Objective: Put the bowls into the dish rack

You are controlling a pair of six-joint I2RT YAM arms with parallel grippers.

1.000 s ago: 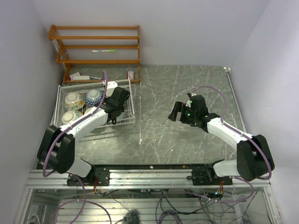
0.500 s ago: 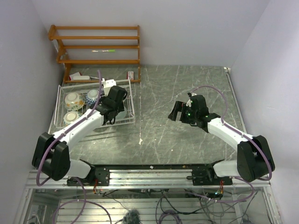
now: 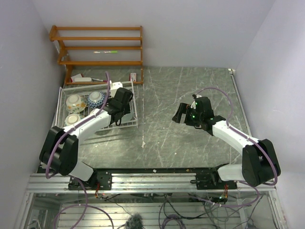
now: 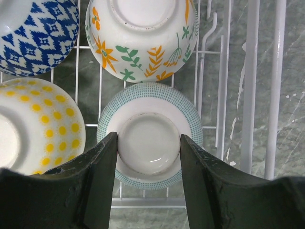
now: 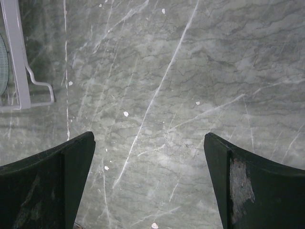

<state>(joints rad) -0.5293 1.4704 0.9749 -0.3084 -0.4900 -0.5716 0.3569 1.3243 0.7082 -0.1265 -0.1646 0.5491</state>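
Grey marble tbl (image 3: pixel 190 86) — white wire dish rack (image 3: pixel 134 112) far-L, wooden shelf unit (image 3: pixel 100 38) behind it

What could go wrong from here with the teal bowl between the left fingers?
1. The left fingers grip the teal bowl only by its small foot ring, so it may slip.
2. The orange-flowered bowl and the yellow-dotted bowl lie very close, so a sideways shift could knock ceramic against ceramic.

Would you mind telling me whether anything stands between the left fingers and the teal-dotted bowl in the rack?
Nothing visible does: the left fingers already touch both sides of the foot ring of the teal-dotted bowl, which sits upside down inside the dish rack.
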